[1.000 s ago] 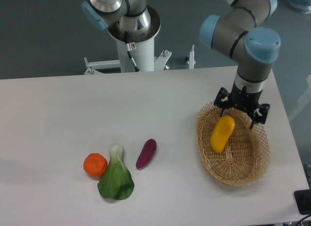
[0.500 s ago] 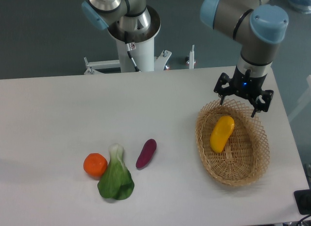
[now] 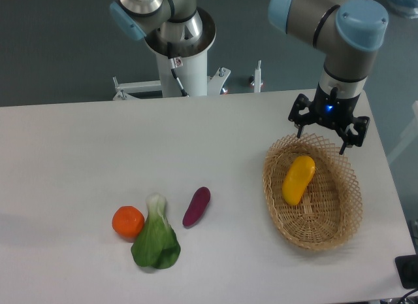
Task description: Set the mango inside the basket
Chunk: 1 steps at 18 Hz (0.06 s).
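The yellow-orange mango (image 3: pixel 298 179) lies inside the light tan wicker basket (image 3: pixel 339 229) at the right of the table, toward the basket's far left part. My gripper (image 3: pixel 321 139) hangs above the basket's far rim, clear of the mango. Its two black fingers are spread wide and hold nothing.
A round orange (image 3: pixel 127 221) sits at the front left, touching a green bok choy (image 3: pixel 156 237). A small purple sweet potato (image 3: pixel 196 206) lies just right of them. The robot's white base (image 3: pixel 183 59) stands behind the table's far edge.
My gripper has risen from just over the mango to above the basket's far rim, still open. The mango stays in the basket.
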### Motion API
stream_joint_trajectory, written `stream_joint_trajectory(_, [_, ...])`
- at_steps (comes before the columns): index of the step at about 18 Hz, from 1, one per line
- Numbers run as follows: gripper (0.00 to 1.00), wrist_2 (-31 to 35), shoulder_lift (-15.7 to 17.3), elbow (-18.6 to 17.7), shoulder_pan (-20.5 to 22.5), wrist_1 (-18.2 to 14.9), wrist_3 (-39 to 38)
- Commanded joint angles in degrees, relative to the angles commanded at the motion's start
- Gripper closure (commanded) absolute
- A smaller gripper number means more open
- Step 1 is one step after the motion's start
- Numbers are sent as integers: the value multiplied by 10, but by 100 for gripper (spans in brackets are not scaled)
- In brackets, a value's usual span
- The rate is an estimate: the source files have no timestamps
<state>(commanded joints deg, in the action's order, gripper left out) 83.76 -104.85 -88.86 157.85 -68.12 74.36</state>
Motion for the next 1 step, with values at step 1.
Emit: stream_joint_trajectory(1, [0, -1, 0, 0, 0, 1, 0])
